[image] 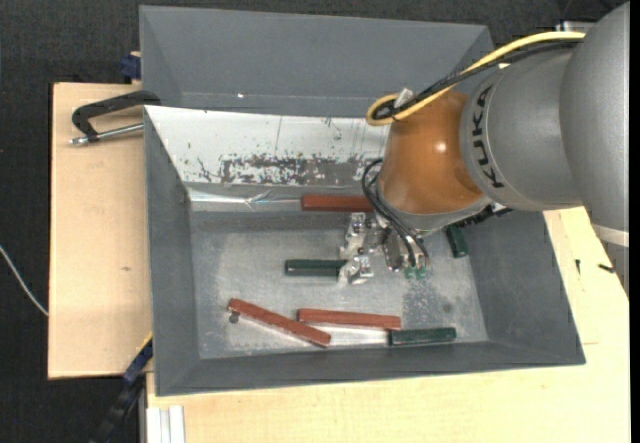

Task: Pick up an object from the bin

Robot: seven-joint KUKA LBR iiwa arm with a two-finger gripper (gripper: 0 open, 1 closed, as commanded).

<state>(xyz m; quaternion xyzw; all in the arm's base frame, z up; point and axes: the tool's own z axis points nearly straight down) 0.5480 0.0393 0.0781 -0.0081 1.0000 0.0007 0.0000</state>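
- Jaws first: they are down low at mid-bin, and whether they stand wide or narrow I cannot tell. The metal parts bunch together under the orange wrist cover.
- The gripper (378, 259) sits right at the right end of a short dark green stick (312, 268), which lies flat on the floor in the middle of the bin (165, 281). The stick's end looks to meet the gripper's left side. Whether it is between the jaws, no call from here.
- Just behind is a red-brown stick (335, 201) along the far wall, and to the right, under the arm, a small dark green piece (457, 239).
- Along the near wall lie a long red-brown bar (278, 322), a shorter red-brown bar (348, 318) and a green-black stick (422, 336), all well apart from the gripper.
- Progress, as I judge it: the descent is done and nothing is visibly lifted — the grasp and the raise are left.
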